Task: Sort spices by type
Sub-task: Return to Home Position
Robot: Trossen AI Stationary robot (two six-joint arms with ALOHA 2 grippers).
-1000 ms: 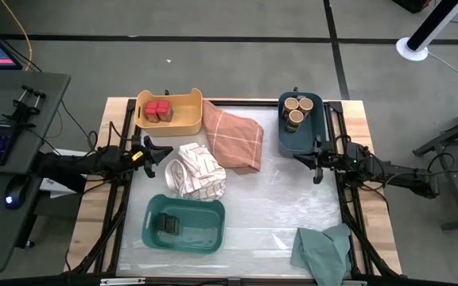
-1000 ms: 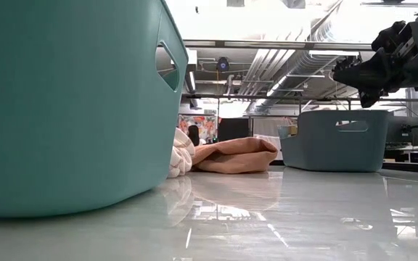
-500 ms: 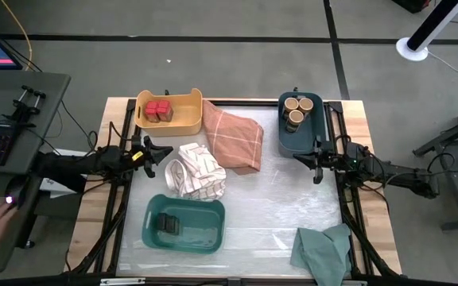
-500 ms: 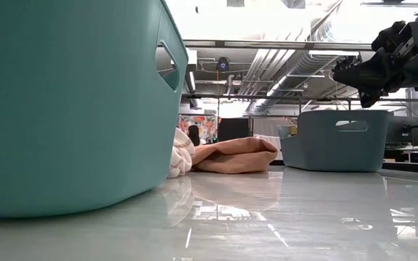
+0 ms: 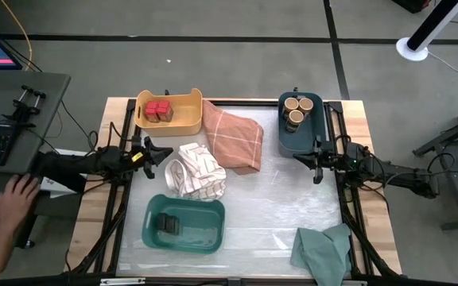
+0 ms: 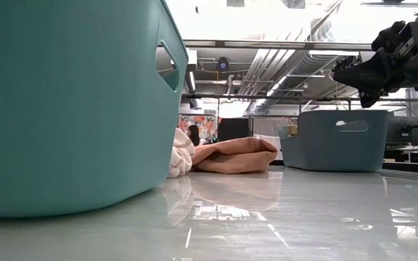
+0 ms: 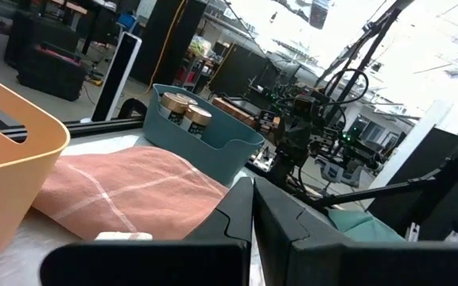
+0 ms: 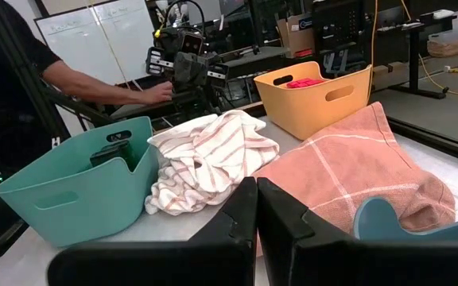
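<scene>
Three tan jars [image 5: 296, 109] in blue bin [image 5: 309, 137]; left tool [image 7: 253, 187], right tool [image 8: 257, 186] both closed, empty.

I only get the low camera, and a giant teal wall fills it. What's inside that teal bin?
Observer: Black spice blocks lie at the left end of the teal bin.
Operator: What's in the blue bin far away?
Observer: Three round tan-topped jars stand at the far end of the blue bin.
Operator: Where are the red ones?
Observer: Red-topped boxes sit in a yellow bin at the table's far left corner, which your view doesn't show.
</scene>
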